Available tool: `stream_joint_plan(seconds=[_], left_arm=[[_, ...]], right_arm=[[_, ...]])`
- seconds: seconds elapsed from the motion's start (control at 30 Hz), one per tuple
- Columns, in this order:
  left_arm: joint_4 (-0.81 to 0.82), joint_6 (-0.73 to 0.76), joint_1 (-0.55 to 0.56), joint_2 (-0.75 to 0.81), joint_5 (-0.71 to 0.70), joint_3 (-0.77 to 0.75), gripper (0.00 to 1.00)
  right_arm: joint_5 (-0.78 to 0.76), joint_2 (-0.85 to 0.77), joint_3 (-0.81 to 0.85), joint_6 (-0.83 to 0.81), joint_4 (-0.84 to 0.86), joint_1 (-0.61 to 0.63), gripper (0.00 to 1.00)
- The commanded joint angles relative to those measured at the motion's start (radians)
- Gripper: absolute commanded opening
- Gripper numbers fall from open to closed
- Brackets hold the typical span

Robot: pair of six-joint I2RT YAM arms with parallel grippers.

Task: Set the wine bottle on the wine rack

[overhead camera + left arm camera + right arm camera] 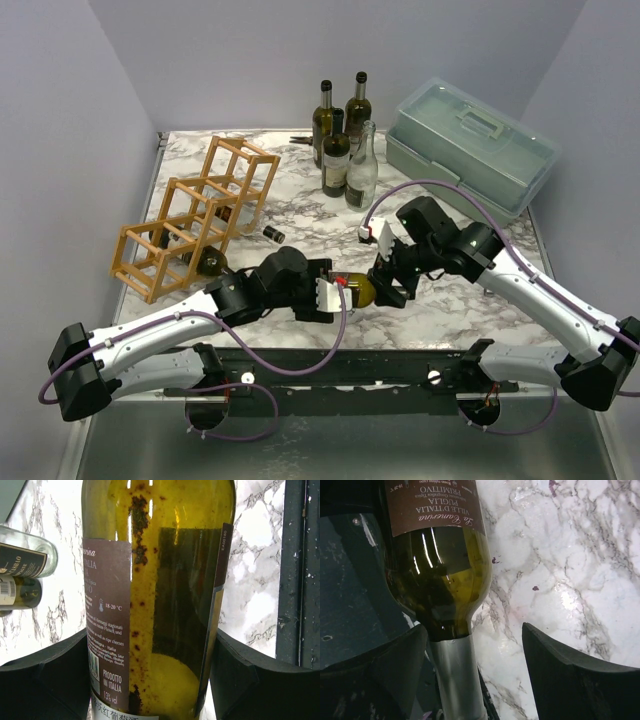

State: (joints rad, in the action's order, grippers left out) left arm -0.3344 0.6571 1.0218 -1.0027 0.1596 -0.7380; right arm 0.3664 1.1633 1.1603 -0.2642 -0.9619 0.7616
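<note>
While left gripper (335, 292) clamps the crosswise olive-green glass wine bottle (360, 290) and right gripper (390, 285) gapes round its neck, light wooden-lattice wine rack (200, 184) sits leftward.

The wine rack (195, 220) stands at the worktop (460, 300) left, upright bottles (343, 150) behind centre, a toolbox (470, 145) right of them, the wine bottle (360, 290) front centre.

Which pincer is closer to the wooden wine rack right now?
Left. The left pincer, clamped on the wine bottle, sits to the right of the wine rack; the right pincer is farther right, on the bottle's other side, open around its neck.
</note>
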Motion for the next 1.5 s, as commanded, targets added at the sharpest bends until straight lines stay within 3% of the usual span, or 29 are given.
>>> stream_joint_plan(seconds=[0.0, 0.5, 0.63, 0.87, 0.9, 0.97, 1.1, 1.13, 1.17, 1.47], left_arm=[[0.057, 0.03, 0.017, 0.012, -0.004, -0.014, 0.0], [0.051, 0.038, 0.03, 0.012, -0.022, -0.017, 0.0], [0.052, 0.04, 0.031, 0.02, -0.02, -0.014, 0.0], [0.056, 0.026, 0.032, 0.01, 0.0, -0.017, 0.0], [0.058, 0.018, 0.032, 0.01, -0.003, -0.02, 0.05], [0.077, 0.002, 0.032, 0.02, -0.009, -0.016, 0.3], [0.112, -0.003, 0.032, 0.045, -0.016, 0.012, 0.64], [0.114, -0.007, 0.032, 0.046, -0.011, 0.011, 0.75], [0.116, -0.012, 0.032, 0.048, -0.007, 0.008, 0.98], [0.123, -0.028, 0.032, 0.069, 0.062, 0.008, 0.99]], right_arm=[[0.068, 0.024, -0.003, -0.006, -0.038, 0.015, 0.77], [0.088, 0.051, -0.069, -0.021, -0.008, 0.037, 0.77], [0.09, 0.052, -0.064, -0.029, 0.012, 0.043, 0.63], [0.109, 0.021, -0.08, -0.06, 0.07, 0.044, 0.29], [0.111, 0.015, -0.087, -0.071, 0.078, 0.044, 0.22], [0.106, 0.004, -0.092, -0.088, 0.091, 0.044, 0.0], [0.088, -0.044, -0.105, -0.104, 0.112, 0.044, 0.0], [0.08, -0.059, -0.111, -0.103, 0.12, 0.044, 0.0], [0.072, -0.07, -0.116, -0.101, 0.125, 0.044, 0.0], [-0.035, -0.16, -0.155, -0.099, 0.143, 0.044, 0.0]])
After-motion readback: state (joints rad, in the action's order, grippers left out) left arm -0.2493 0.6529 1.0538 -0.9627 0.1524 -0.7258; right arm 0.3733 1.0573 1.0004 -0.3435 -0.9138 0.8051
